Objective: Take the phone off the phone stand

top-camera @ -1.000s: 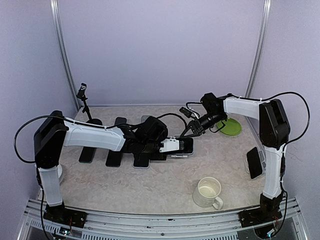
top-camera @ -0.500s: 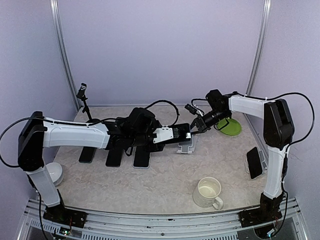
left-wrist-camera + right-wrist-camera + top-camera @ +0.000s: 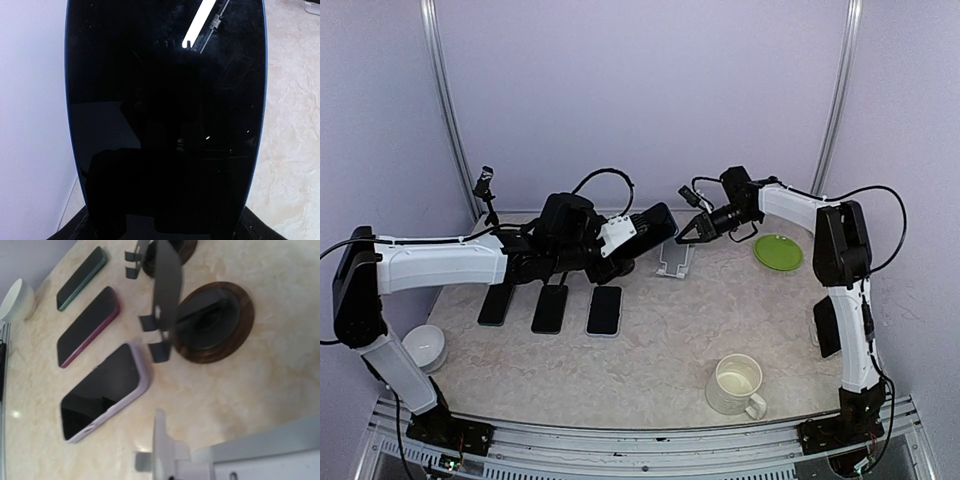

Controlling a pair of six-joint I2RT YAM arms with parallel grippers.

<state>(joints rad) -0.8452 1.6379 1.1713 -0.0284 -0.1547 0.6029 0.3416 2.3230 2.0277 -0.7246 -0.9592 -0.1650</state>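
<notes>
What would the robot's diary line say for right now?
left gripper: shut on phone | phone: off phone stand, in the air | right gripper: shut on phone stand | three other phones: lying flat

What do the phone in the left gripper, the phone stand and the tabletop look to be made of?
The phone: glossy black glass front, mirroring a light strip; bluish rim, material unclear. The phone stand: pale grey, matte, thin bent sheet, metal or plastic, hard to tell. The tabletop: beige veined stone look with a slight sheen, possibly laminate.
</notes>
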